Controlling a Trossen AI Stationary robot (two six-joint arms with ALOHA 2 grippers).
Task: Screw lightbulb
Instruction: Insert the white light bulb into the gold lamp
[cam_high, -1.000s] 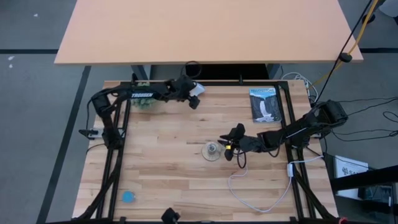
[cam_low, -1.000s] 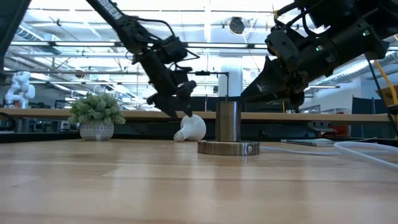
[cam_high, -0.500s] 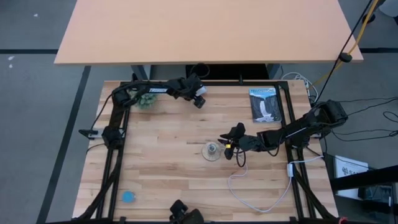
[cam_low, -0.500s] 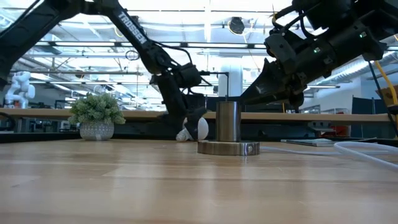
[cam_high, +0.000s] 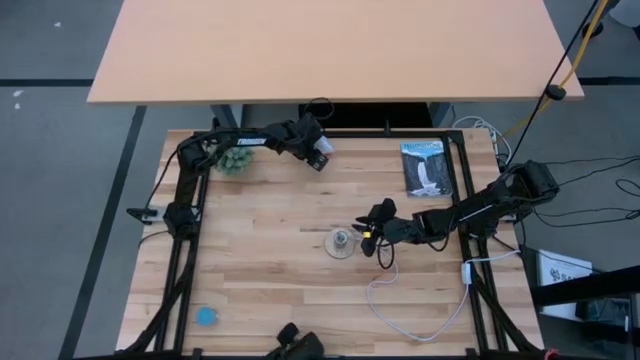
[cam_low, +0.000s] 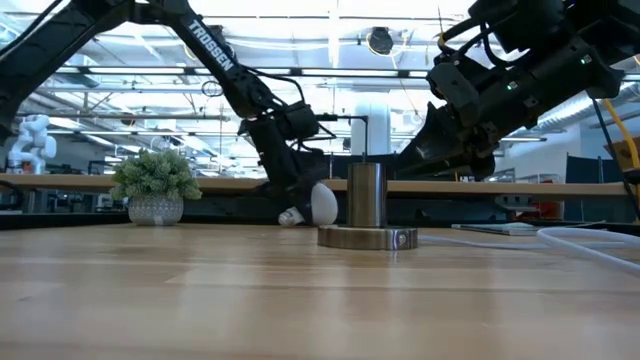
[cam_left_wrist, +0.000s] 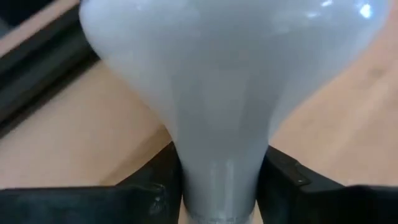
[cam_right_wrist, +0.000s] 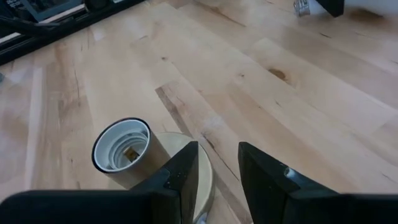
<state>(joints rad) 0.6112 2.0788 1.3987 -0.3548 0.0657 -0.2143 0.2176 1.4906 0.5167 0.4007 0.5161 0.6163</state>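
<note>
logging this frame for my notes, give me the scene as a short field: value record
lightbulb: lying at the table's far edge, narrow base between the left pincer's fingers
left pincer: at the bulb, fingers either side of its base, grip not confirmed
right pincer: beside the socket, fingers apart, nothing between them
socket: upright on its round base near table centre, no bulb in it
white cord: loops toward the near right
potted plant: far left
booklet: far right

A pale wood counter (cam_high: 270, 260) stands on grey floor (cam_high: 60, 200), with a second tan desk (cam_high: 330, 50) just beyond it. Across the room run a long shelf (cam_low: 60, 182), ceiling light strips (cam_low: 330, 30) and a white figurine (cam_low: 30, 140).
</note>
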